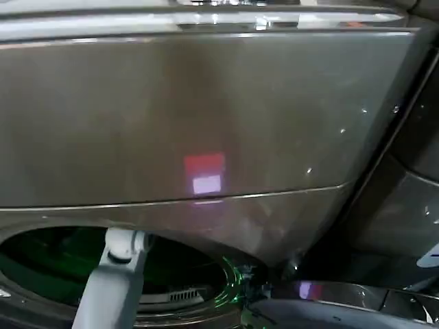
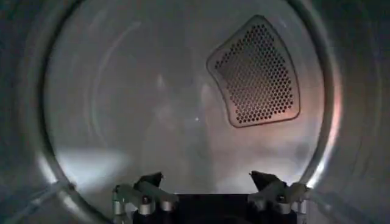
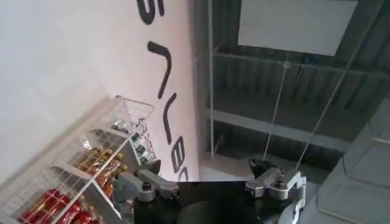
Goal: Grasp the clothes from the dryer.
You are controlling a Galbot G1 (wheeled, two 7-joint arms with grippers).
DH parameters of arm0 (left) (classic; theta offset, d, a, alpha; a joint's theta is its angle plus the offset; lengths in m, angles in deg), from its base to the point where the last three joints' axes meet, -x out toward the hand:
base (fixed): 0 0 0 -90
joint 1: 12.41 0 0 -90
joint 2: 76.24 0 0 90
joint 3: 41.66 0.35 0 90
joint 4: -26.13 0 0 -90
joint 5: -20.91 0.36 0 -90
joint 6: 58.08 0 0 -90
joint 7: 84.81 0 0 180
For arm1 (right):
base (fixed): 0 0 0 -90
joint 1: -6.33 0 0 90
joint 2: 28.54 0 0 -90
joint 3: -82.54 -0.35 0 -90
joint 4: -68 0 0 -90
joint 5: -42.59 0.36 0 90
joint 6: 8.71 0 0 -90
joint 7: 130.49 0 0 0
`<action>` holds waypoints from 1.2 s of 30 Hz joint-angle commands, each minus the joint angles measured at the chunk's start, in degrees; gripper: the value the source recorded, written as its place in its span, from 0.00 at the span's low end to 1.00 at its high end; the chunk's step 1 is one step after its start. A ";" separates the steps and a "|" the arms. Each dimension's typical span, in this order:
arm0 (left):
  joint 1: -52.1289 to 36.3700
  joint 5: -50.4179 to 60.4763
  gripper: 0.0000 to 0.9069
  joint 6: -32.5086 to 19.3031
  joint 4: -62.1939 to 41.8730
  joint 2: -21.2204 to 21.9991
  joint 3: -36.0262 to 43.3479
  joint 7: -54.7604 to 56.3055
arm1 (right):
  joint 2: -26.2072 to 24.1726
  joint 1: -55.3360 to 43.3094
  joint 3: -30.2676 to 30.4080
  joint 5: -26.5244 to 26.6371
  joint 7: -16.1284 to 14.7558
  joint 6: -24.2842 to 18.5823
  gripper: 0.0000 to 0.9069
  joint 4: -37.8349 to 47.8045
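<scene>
Dryer (image 1: 206, 116) drum — bare metal, perforated vent (image 2: 256, 73) | left tool (image 2: 207, 181) inside — spread wide, holding nothing | right tool (image 3: 206, 175) — spread, unladen

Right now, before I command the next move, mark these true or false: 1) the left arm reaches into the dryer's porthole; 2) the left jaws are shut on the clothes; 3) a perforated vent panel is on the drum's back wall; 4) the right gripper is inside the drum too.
1) True. In the head view the pale grey left arm goes into the round porthole of the large bronze-grey metallic dryer.
2) False. The left gripper has its jaws open and empty; no garment is visible in the left wrist view.
3) True. A dark perforated vent panel sits on the back wall.
4) False. The right gripper, jaws open, faces a white wire shelf of red packets, outside the machine.
</scene>
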 commanded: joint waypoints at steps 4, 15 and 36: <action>-10.22 0.65 1.00 1.63 -13.81 1.00 2.35 -2.34 | 0.01 -0.12 -0.17 0.03 -0.06 0.04 1.00 0.05; -14.70 6.58 1.00 12.03 -18.89 -2.09 8.35 -16.64 | 0.04 -0.41 0.12 0.02 -0.11 0.03 1.00 -0.08; -29.96 25.93 1.00 -3.76 -39.86 -4.71 32.61 -45.51 | 0.85 -1.50 1.87 -0.23 -0.15 -0.07 1.00 -1.06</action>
